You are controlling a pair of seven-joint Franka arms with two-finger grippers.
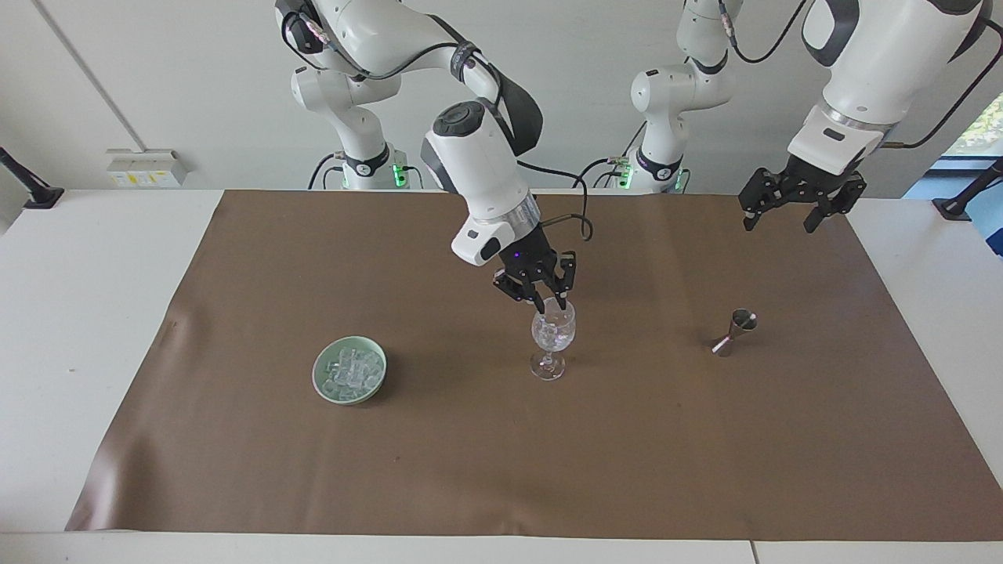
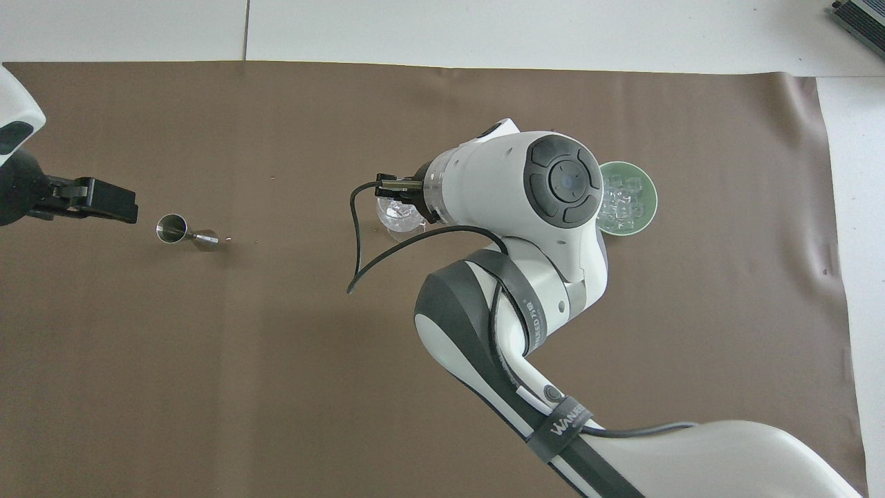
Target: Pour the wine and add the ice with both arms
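- Right hand [image 1: 550, 301] hangs directly over the wine glass [image 1: 552, 338], its black fingers parted and pointing down at the rim, with nothing visible between them.
- Left hand [image 1: 791, 210] is raised over the brown mat [image 1: 501, 454] toward the left arm's end of the tabletop [image 1: 86, 313]; its fingers stand apart and empty.
- Writing: a dark strap on the right arm's forearm reads "WANE…" in white letters in the overhead view; the rest is cut off. A second strap carries small white characters too fine to read.
- Ice [image 1: 350, 371] lies heaped as clear, glassy cubes in a shallow, pale green bowl [image 1: 323, 385] toward the right arm's end; more clear pieces sit in the glass's bowl.
- Wine glass is clear and stemmed, upright on a round foot at the mat's middle.
- Jigger [image 1: 733, 332], shiny metal and hourglass-shaped, stands toward the left arm's end, well apart from the glass.
- Mat is smooth, matt and slightly wrinkled at its edges; the tabletop is plain white.
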